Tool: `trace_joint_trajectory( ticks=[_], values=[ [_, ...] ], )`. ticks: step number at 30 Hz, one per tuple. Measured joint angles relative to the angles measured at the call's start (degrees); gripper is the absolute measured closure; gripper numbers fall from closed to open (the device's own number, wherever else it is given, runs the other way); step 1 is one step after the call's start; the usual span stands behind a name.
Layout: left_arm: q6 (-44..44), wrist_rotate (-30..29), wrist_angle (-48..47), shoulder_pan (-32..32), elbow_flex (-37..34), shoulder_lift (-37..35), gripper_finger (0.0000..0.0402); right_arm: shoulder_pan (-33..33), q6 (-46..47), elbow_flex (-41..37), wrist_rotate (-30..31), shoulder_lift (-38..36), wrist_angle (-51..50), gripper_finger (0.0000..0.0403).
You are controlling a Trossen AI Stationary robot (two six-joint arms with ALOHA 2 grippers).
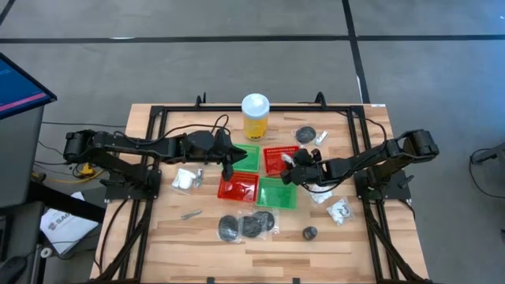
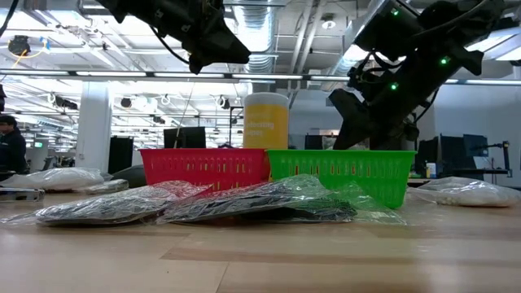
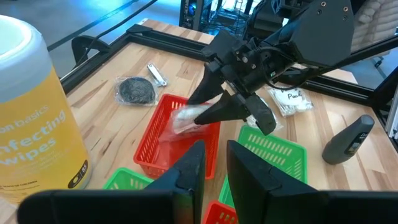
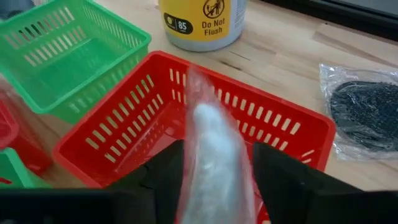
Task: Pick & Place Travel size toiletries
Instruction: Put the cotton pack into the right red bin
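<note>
While a clear packet is seen between the parted fingers of the right gripper above the red basket, the placing step is judged underway. Only a clean release is called for next. The left gripper is held nearly closed and empty over the baskets.

The high view looks straight down on the whole bench. The low view sits at bench-top level, facing the room. Each wrist view looks closely past its own fingers; both share the red basket beside the yellow bottle.
</note>
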Motion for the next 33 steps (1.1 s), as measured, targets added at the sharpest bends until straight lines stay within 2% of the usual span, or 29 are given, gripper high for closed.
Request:
trace_joint_trajectory(
  ticks=[4, 8, 18, 25, 33],
  values=[
    [0.0, -0.01, 0.01, 0.01, 0.0, 0.0, 0.0344, 0.0, -0.07, 0.0, 0.26, -0.74, -0.32, 0.0194],
    [0.0, -0.01, 0.01, -0.01, 0.0, 0.0, 0.0344, -0.27, -0.21, 0.01, 1.05, -2.32, -1.21, 0.0191],
    [0.02, 0.0, 0.03, -0.01, 0.0, 0.0, 0.0344, -1.82, -0.2, -0.03, 1.05, -8.94, -10.45, 0.0238],
    [0.02, 0.01, 0.03, -0.01, 0.0, 0.0, 0.0344, -2.73, -1.29, -0.04, 1.09, -9.92, -15.78, 0.0274],
    [0.02, 0.02, 0.01, 0.01, 0.0, 0.0, 0.0344, -2.17, -7.8, 1.4, -0.34, -16.19, -17.35, 0.0278]
  ],
)
